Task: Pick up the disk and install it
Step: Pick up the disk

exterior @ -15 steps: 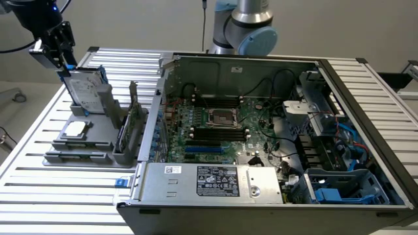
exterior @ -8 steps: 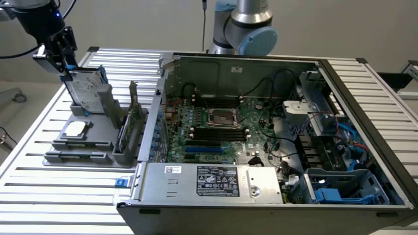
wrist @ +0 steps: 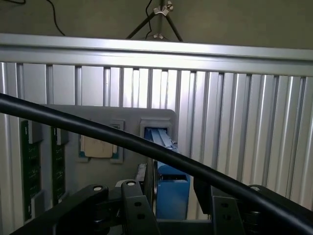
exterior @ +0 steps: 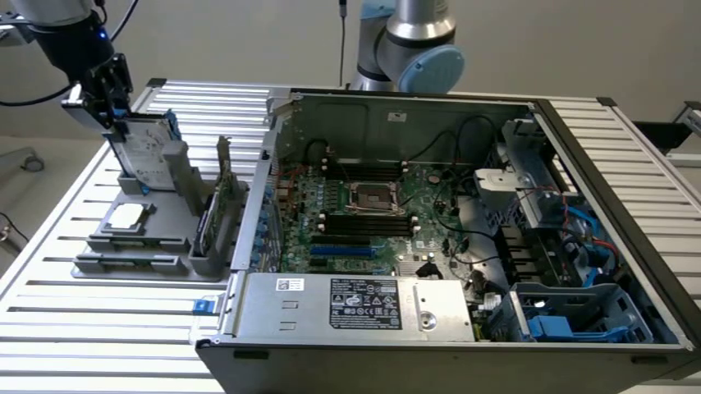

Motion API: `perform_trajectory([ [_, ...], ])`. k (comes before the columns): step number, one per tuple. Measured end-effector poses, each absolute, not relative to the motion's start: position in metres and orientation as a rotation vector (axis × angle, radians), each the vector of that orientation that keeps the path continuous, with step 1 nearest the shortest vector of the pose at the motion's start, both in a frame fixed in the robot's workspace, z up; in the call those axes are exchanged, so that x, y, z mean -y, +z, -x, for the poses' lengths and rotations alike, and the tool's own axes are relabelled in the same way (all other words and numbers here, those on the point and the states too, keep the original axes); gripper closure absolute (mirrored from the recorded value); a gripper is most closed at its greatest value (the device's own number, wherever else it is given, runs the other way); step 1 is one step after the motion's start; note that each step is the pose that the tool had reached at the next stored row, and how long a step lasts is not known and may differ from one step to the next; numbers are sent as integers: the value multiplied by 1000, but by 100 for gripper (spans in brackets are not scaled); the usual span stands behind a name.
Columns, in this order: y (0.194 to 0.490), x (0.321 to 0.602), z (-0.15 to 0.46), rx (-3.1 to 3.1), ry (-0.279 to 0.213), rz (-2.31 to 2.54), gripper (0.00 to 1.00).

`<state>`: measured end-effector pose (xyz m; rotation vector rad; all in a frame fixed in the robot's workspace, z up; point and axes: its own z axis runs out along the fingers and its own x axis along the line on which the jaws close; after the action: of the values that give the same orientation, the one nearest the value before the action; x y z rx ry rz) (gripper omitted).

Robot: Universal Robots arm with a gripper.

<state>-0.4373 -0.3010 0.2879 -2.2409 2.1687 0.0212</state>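
picking is the step you have in hand: the pincer (exterior: 110, 111) is released, jaws wide, and hangs at the top edge of the disk (exterior: 148, 152), which is not yet lifted. the disk stands upright in a slot of the grey holder (exterior: 143, 246) on the slatted desk (exterior: 88, 328), at the exterior view's left, well apart from the open computer case (exterior: 613, 164). in the wrist view you can see the disk's blue carrier edge between the two dark fingers (wrist: 139, 193), with a sliver of desk showing beside it, so by my reading nothing is gripped. the grasp calls for the jaws square on the flat faces and low enough for a firm hold. mind the black cable (wrist: 98, 129) crossing the wrist view.
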Motion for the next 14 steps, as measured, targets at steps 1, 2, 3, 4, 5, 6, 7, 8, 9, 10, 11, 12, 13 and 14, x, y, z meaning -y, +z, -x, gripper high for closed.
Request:
perform_trajectory([
  [1,286,300,437,-2170,19,2242,49],
  [2,286,300,437,-2170,18,2242,49],
  [3,286,300,437,-2170,18,2242,49],
  [4,286,300,437,-2170,18,2243,49],
  [5,286,300,437,-2170,18,2242,49],
  [6,286,300,437,-2170,18,2242,49],
  [7,286,300,437,-2170,17,2242,49],
  [8,286,300,437,-2170,17,2243,49],
  [9,285,300,437,-2171,16,2243,49],
  [10,285,300,437,-2171,14,2244,49],
  [11,285,300,437,-2173,12,2245,51],
  [12,285,300,437,-2174,9,2246,51],
  [13,284,300,437,-2175,7,2248,51],
  [14,284,300,437,-2178,0,2251,58],
])
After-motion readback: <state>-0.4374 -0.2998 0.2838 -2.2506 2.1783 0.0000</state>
